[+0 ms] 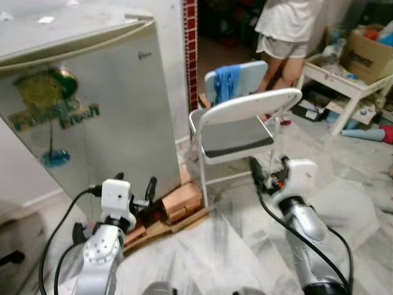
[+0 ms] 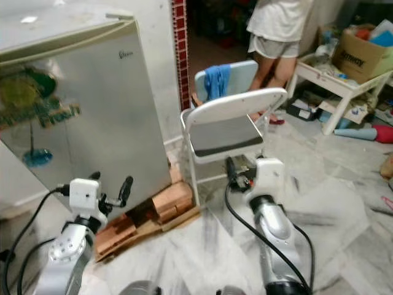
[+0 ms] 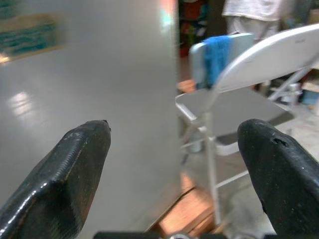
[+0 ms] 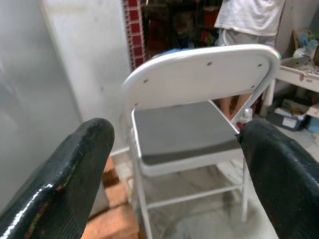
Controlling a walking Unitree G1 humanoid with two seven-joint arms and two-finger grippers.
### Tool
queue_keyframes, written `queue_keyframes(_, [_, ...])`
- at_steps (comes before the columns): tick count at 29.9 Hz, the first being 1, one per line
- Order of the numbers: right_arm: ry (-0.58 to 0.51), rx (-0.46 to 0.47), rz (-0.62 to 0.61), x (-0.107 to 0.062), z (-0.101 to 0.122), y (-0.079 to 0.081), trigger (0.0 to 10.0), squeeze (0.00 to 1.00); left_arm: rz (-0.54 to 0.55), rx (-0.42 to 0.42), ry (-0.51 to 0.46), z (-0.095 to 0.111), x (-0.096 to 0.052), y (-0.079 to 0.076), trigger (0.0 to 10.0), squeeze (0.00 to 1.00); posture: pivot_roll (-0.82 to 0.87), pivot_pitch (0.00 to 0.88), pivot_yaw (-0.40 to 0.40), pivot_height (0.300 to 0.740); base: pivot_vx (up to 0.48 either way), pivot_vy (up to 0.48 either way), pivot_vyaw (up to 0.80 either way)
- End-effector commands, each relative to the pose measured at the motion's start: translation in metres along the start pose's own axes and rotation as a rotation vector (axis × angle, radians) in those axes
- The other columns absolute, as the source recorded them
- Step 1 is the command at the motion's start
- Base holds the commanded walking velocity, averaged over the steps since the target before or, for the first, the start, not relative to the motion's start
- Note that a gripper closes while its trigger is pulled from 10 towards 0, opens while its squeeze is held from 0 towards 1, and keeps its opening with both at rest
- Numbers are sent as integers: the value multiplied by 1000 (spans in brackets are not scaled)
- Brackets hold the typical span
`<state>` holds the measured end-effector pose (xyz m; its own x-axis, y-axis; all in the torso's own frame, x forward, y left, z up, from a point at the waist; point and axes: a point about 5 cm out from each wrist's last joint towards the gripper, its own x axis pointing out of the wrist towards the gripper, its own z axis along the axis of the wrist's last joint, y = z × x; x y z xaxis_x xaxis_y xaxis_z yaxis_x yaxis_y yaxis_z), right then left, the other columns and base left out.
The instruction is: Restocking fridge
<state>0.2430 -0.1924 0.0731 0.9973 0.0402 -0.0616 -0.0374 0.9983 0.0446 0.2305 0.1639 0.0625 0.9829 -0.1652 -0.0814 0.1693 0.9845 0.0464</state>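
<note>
A small grey fridge (image 1: 92,104) stands at the left with its door closed and a green and blue sticker (image 1: 52,107) on the front. My left gripper (image 1: 135,184) is held low in front of the fridge's lower right corner, open with nothing between its fingers (image 3: 75,164). My right gripper (image 1: 269,169) is open and empty too, and points at a white folding chair (image 4: 199,94) just ahead of it. No items for the fridge are in view.
The fridge rests on bricks and wood boards (image 1: 181,203). Behind the white chair (image 1: 236,132) stands a light blue chair with a blue cloth (image 1: 227,80). A person (image 1: 285,31) stands at the back by a white table (image 1: 344,83) holding a cardboard box (image 1: 368,55). The floor is marble tile.
</note>
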Motion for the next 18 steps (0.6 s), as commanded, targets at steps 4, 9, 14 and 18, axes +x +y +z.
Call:
queue_keyframes(4, [7, -42, -10, -15, 0, 0, 10000, 0, 2, 18, 8, -1, -1, 7, 10000, 0, -51, 0, 63, 740, 0, 480, 0])
queue_keyframes(9, [25, -64, 4, -14, 0, 3, 10000, 0, 23, 14, 13, -2, -1, 7, 10000, 0, -46, 0, 64, 740, 0, 375, 0])
queue_keyframes(14, [52, -66, 81, -6, 1, 13, 10000, 0, 32, 15, 17, -4, -2, 8, 10000, 0, -28, 0, 40, 740, 0, 0, 0])
queue_keyframes(18, [80, -77, 153, -5, -1, 23, 10000, 0, 67, 18, 6, -4, -3, 10, 10000, 0, 7, 0, -8, 740, 0, 0, 0])
